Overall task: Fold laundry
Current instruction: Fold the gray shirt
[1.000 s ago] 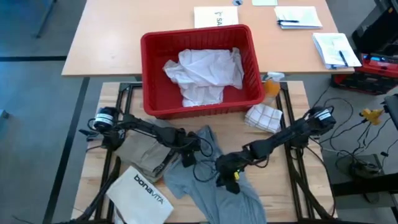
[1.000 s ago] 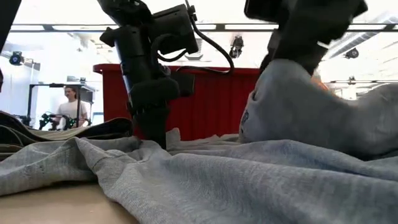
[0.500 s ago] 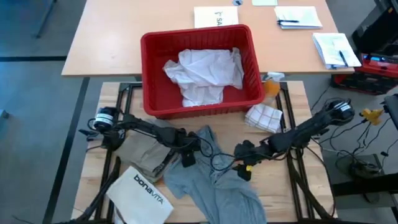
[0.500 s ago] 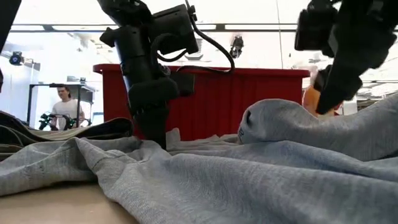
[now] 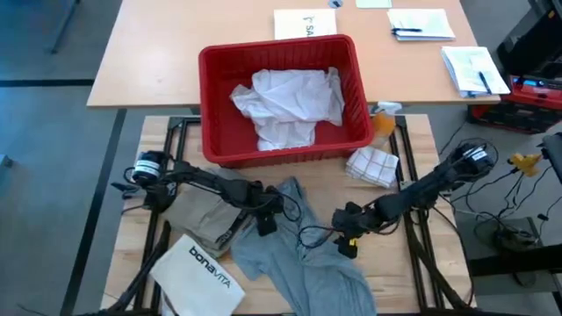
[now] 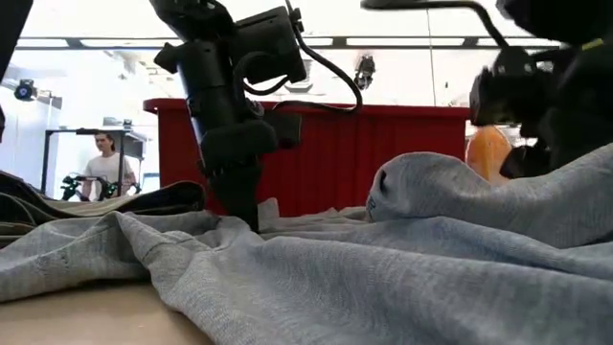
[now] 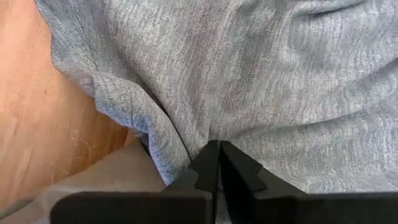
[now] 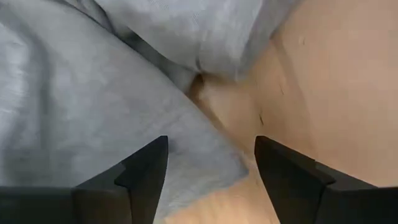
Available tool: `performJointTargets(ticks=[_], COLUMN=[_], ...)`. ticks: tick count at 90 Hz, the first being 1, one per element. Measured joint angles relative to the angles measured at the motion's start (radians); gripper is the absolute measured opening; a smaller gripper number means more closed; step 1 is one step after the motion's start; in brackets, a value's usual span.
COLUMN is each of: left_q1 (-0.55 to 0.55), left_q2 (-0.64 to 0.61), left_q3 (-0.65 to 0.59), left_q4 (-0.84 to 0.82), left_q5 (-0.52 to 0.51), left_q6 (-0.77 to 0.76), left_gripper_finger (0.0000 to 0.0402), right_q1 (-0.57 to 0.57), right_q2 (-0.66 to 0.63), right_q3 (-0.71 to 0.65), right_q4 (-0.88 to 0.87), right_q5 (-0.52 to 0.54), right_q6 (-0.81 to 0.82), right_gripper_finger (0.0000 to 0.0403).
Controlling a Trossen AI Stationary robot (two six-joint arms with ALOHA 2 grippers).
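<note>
The grey T-shirt (image 5: 303, 250) lies rumpled on the worktop (image 5: 399, 272), the left gripper (image 7: 218, 163) pinched together on its fabric, the right gripper (image 8: 210, 163) spread apart above its edge, the red basket (image 5: 215, 66) beyond.

The basket (image 5: 356, 83) sits at the table's (image 5: 413, 272) far edge holding a shirt (image 5: 288, 104), with a folded cloth (image 5: 372, 165) just beside its right corner, while nearer the front a T-shirt (image 5: 303, 254) lies centrally, trousers (image 5: 198, 215) to its left and a bag (image 5: 198, 274) at the front-left corner.
</note>
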Motion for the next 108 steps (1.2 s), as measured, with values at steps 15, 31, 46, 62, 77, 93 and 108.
performJointTargets(ticks=[15, 31, 46, 62, 77, 93, 108], left_q1=[0.000, 0.000, 0.000, 0.000, 0.000, 0.001, 0.003], left_q2=[0.000, 0.000, 0.000, 0.000, 0.000, 0.000, 0.000], left_q3=[0.000, -0.001, -0.001, -0.001, -0.001, -0.001, -0.001], left_q4=[0.004, 0.007, 0.007, 0.009, 0.012, 0.022, 0.033], left_q5=[0.000, -0.001, -0.002, -0.003, -0.003, -0.008, -0.008], left_q6=[-0.019, -0.027, -0.028, -0.027, -0.027, -0.027, -0.030], left_gripper_finger=[0.0000, 0.0000, 0.0000, 0.0000, 0.0000, 0.0000, 0.0000], right_q1=[0.013, 0.018, 0.025, 0.038, 0.040, 0.035, 0.035], right_q2=[0.032, -0.003, -0.068, -0.190, -0.310, -0.375, -0.372], right_q3=[0.006, 0.003, 0.002, 0.004, 0.071, 0.137, 0.159], right_q4=[0.000, -0.011, -0.124, -0.297, -0.627, -0.958, -1.093], right_q5=[-0.002, -0.063, -0.041, 0.044, 0.148, 0.144, 0.005], right_q6=[-0.030, -0.018, 0.097, 0.239, 0.434, 0.676, 0.784], right_gripper_finger=[0.0180, 0.0025, 0.0002, 0.0000, 0.0000, 0.0000, 0.0000])
